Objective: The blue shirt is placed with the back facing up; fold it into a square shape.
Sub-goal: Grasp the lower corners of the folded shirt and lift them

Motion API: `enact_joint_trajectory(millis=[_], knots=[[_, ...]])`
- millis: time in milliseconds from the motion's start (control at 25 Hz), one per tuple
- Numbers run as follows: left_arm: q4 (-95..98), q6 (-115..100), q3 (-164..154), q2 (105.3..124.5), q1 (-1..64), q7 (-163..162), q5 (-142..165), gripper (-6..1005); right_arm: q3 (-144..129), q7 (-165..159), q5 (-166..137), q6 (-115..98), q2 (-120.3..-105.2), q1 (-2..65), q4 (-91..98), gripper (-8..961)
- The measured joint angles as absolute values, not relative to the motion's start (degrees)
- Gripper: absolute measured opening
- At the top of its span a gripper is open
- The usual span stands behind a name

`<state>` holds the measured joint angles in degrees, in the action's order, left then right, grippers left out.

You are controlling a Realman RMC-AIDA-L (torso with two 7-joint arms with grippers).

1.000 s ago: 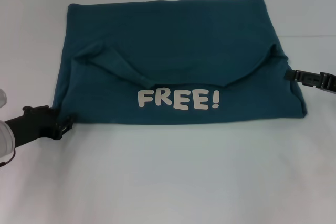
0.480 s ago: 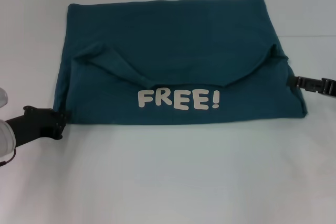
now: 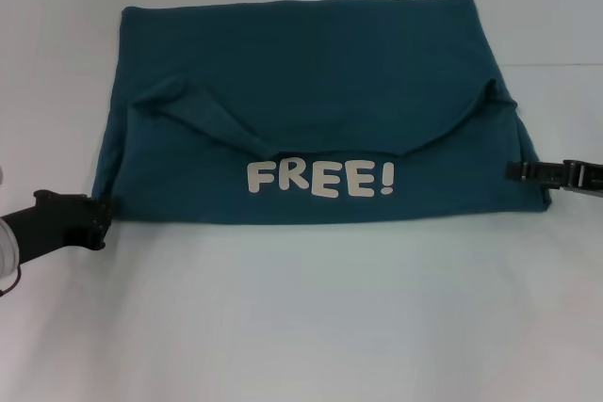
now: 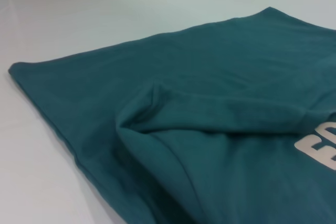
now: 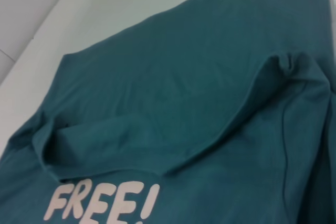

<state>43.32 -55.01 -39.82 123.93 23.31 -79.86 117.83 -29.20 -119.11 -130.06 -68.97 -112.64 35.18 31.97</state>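
Observation:
The blue shirt (image 3: pixel 301 72) lies spread on the white table, folded into a wide band. Its near part is turned over toward the far side, so the white "FREE!" lettering (image 3: pixel 320 179) faces up. Both sleeves lie tucked in as ridges across the middle. My left gripper (image 3: pixel 102 212) sits at the shirt's near-left corner, touching its edge. At the right edge, a little back from the near-right corner, my right gripper (image 3: pixel 516 171) rests low against the fabric. The left wrist view shows the shirt (image 4: pixel 210 77) close up, and the right wrist view shows the shirt (image 5: pixel 173 77) and lettering (image 5: pixel 100 200).
The white table (image 3: pixel 301 327) stretches wide in front of the shirt and on both sides. A table edge shows beyond the shirt in the right wrist view.
The left gripper has closed at the near-left corner. The right gripper has slid along the right edge toward the near corner. The shirt itself has kept its shape.

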Motion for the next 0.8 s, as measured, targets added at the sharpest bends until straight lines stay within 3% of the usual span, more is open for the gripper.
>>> enact_joint_trajectory(millis=[800], knots=[[43.07, -55.28, -39.81, 123.95, 23.54, -80.4, 118.63, -1, -32.9, -119.07, -130.17, -63.9, -114.03, 34.63, 31.15, 801]])
